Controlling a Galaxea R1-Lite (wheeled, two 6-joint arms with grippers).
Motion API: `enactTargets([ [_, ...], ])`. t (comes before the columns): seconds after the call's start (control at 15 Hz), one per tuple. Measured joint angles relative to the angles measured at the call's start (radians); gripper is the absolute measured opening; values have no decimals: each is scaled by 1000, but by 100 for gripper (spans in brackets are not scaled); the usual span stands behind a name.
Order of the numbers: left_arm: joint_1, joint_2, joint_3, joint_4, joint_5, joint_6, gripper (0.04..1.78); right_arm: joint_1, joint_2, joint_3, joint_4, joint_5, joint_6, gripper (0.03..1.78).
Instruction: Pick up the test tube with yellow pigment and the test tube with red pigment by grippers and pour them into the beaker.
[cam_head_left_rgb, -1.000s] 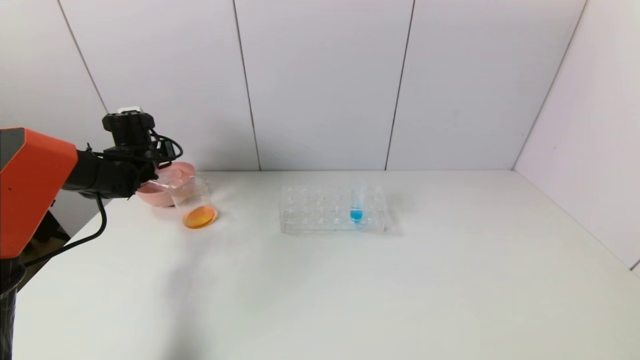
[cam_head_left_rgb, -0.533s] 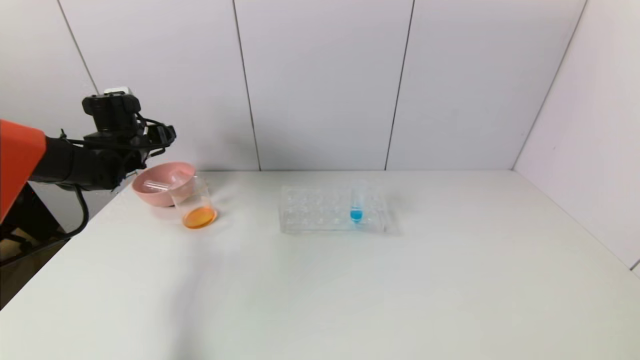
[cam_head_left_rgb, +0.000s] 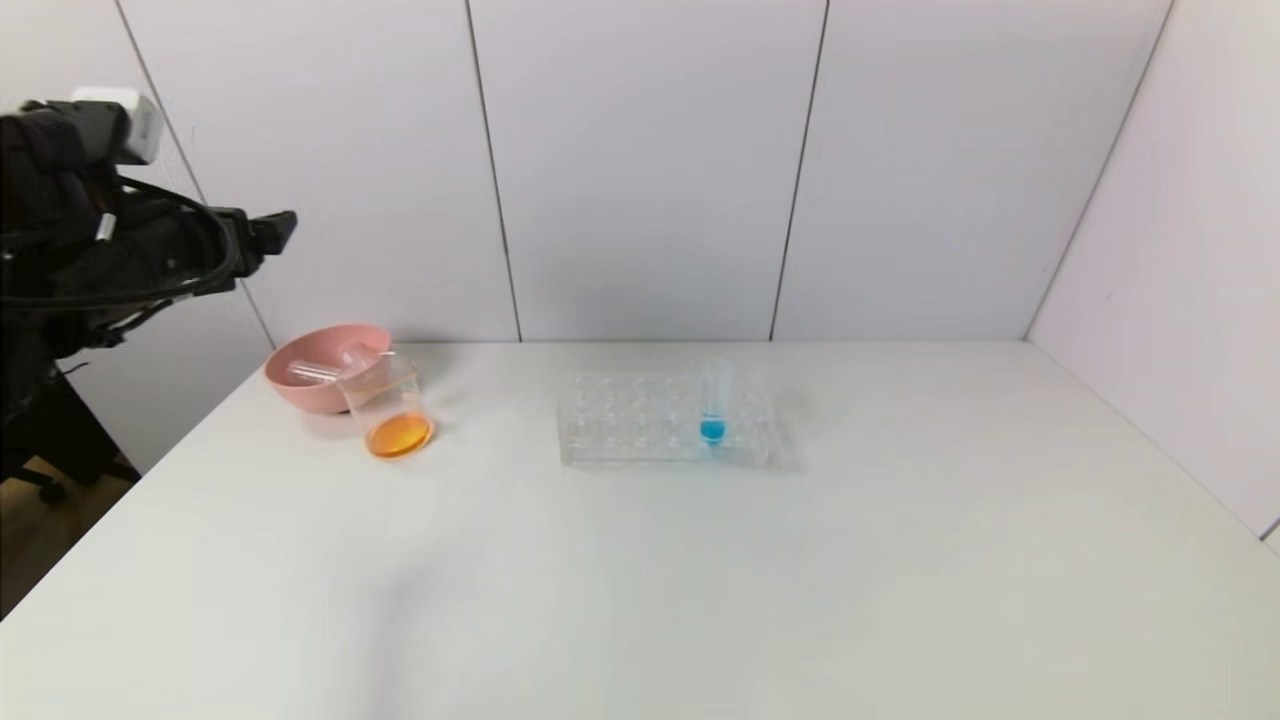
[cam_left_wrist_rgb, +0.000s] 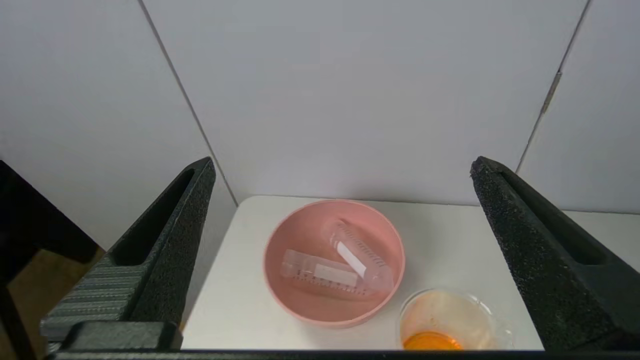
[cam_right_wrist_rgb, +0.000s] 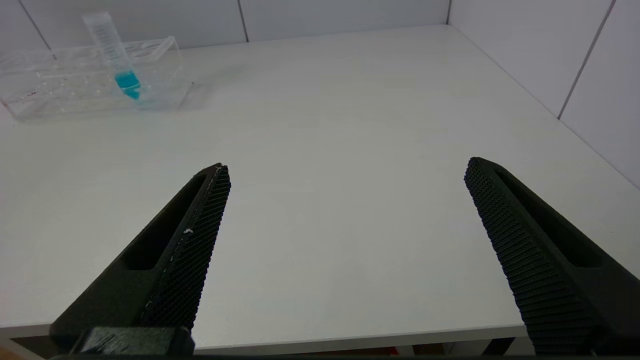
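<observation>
The beaker (cam_head_left_rgb: 388, 410) stands at the table's far left with orange liquid in its bottom; it also shows in the left wrist view (cam_left_wrist_rgb: 450, 320). Two empty clear tubes (cam_left_wrist_rgb: 320, 272) (cam_left_wrist_rgb: 357, 255) lie in the pink bowl (cam_head_left_rgb: 300, 385). No tube with yellow or red liquid is in view. My left gripper (cam_head_left_rgb: 280, 228) is open and empty, raised high to the left of the bowl, and looks down on the bowl (cam_left_wrist_rgb: 320, 315) between its jaws (cam_left_wrist_rgb: 344, 165). My right gripper (cam_right_wrist_rgb: 347, 166) is open and empty by the table's front edge, out of the head view.
A clear rack (cam_head_left_rgb: 640, 420) in the middle back holds one upright tube with blue liquid (cam_head_left_rgb: 713, 405), also in the right wrist view (cam_right_wrist_rgb: 115, 55). White walls close the back and right. The table's left edge runs just beside the bowl.
My left arm has lifted up and drawn back to the left, away from the bowl and beaker. The bowl, beaker and rack have not moved.
</observation>
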Motion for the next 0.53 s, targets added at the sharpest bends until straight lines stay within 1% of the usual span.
enactTargets([
  [0.27,19,-264,130,23,1,66,178,0,0,0,0,0,0,171],
  [0.53,22,-595,280,122,29,120,178,0,0,0,0,1,0,171],
])
